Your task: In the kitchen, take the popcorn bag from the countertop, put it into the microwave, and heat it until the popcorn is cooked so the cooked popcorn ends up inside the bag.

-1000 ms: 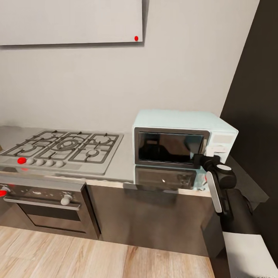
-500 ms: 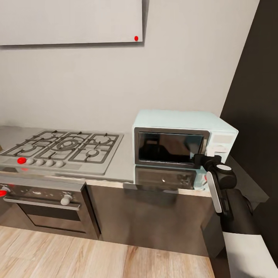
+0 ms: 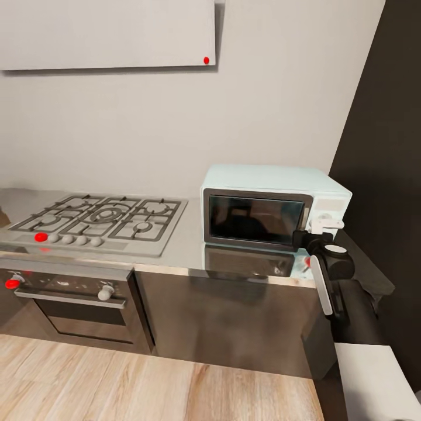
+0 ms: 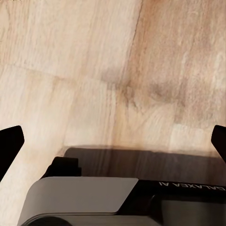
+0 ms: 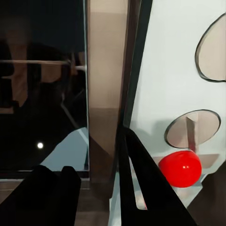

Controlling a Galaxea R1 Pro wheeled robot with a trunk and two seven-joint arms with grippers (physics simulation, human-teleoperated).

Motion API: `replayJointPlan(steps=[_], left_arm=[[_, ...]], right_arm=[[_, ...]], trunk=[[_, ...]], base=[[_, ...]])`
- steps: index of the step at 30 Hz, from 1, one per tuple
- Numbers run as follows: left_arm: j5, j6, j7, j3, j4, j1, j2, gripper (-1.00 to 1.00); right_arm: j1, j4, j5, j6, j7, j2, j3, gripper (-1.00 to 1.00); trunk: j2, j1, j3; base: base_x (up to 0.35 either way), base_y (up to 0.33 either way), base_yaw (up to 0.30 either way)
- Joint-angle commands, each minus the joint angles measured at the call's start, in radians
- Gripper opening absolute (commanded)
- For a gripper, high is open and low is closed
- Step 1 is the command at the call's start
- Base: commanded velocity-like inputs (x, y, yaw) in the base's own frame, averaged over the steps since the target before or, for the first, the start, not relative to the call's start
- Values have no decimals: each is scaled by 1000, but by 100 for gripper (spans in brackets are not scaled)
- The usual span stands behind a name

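- Left of us, the hob (image 3: 99,221) sits flush in the countertop (image 3: 187,245), with bare counter between it and the microwave (image 3: 275,204).
- Our left gripper (image 4: 113,141) hangs spread wide over the floor (image 4: 94,70).
- Our right gripper (image 3: 318,229) sits at the microwave door's edge; we cannot tell its grip.
- Our view has tilted slightly since before.

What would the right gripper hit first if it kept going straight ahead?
Most likely the microwave: the right gripper points at its front, where the door's frame meets the knob panel, beside a red button. It looks very close, though depth is unclear.
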Motion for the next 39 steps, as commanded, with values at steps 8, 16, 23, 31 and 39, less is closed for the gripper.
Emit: replayJointPlan(steps=[8, 16, 23, 31, 39], left_arm=[[0, -3, 0, 4, 0, -1, -1, 100], [2, -3, 0, 5, 0, -1, -1, 100], [1, -3, 0, 4, 0, -1, -2, 100], [-2, -3, 0, 3, 0, -1, -2, 100], [-3, -3, 0, 3, 0, -1, -2, 100]], right_arm=[[-1, -1, 3, 6, -4, -1, 1, -100], [-1, -1, 3, 4, -5, 0, 1, -100], [0, -1, 5, 4, -5, 2, 7, -100], [-1, -1, 5, 4, -5, 2, 8, -100], [0, -1, 5, 4, -5, 3, 8, -100]], trunk=[[-1, 0, -1], [-1, 0, -1], [-1, 0, -1], [-1, 0, -1], [-1, 0, -1]], base=[[-155, 0, 0], [-140, 0, 0], [-55, 25, 0], [-155, 53, 0], [-137, 86, 0]])
